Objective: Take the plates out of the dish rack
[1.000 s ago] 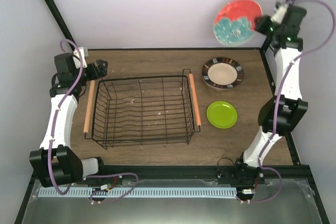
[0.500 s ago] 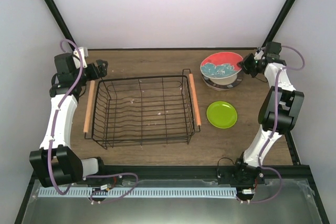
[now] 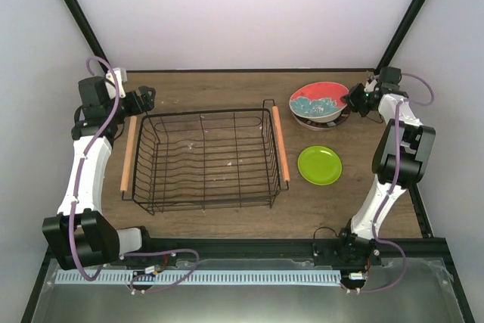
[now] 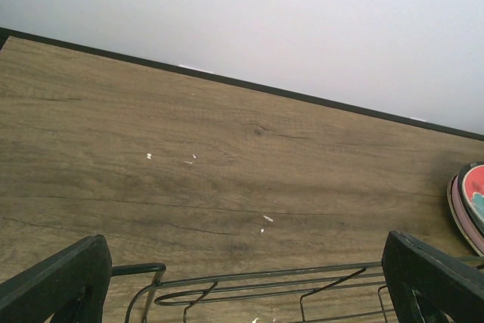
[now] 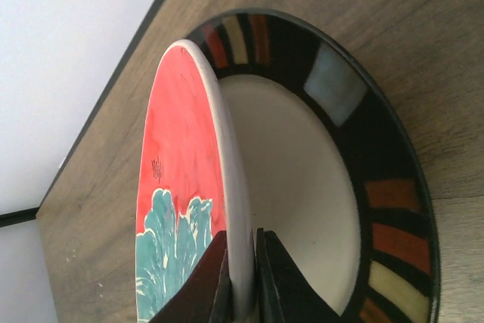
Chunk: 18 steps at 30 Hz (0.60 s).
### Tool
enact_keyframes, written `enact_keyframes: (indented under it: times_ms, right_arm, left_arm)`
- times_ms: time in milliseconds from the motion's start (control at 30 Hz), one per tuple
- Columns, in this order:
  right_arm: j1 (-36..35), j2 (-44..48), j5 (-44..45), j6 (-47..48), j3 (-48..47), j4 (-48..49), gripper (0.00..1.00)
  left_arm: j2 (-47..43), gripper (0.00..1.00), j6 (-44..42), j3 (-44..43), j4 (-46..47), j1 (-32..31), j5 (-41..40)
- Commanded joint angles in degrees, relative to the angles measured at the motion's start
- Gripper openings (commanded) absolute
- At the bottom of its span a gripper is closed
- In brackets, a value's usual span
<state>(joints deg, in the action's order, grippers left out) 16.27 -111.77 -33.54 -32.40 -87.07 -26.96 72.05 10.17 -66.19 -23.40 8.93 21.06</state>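
The dish rack point(image 3: 204, 158) is a black wire basket with two wooden rod handles; no plates show inside it. My right gripper point(image 3: 352, 98) is shut on the rim of the red plate with teal flowers point(image 3: 318, 98), holding it tilted just over the beige plate with the dark striped rim point(image 3: 330, 119). In the right wrist view the fingers point(image 5: 266, 277) pinch the red plate point(image 5: 178, 194) above the beige plate point(image 5: 302, 187). The lime green plate point(image 3: 319, 165) lies flat on the table. My left gripper point(image 3: 145, 97) is open at the rack's far left corner. A pink plate's edge shows under the beige plate.
A black frame post point(image 3: 412, 17) rises at the back right corner behind my right arm. The rack's far rim point(image 4: 302, 281) shows low in the left wrist view, with bare wooden table point(image 4: 227, 156) beyond it up to the white back wall.
My right gripper has brought the red plate down from high at the back wall to just over the beige plate, tilting it nearly flat. The left arm has not moved.
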Motion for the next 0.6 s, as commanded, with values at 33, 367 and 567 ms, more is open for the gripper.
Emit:
enact_keyframes:
  times_ms: [33,367,567]
  right_arm:
    - [0.1,0.8,-3.8,-0.9,-0.7,4.3,0.01]
    - [0.1,0.0,-1.6,0.6,-0.5,2.2,0.31]
    - [0.1,-0.5,0.8,2.5,-1.0,-0.6,0.41]
  left_arm:
    - [0.3,1.00,-0.2,-0.6,-0.3,-0.2,0.1]
    - [0.5,1.00,-0.1,-0.8,-0.2,-0.2,0.4]
    - [0.5,1.00,0.1,-0.5,-0.2,-0.2,0.6]
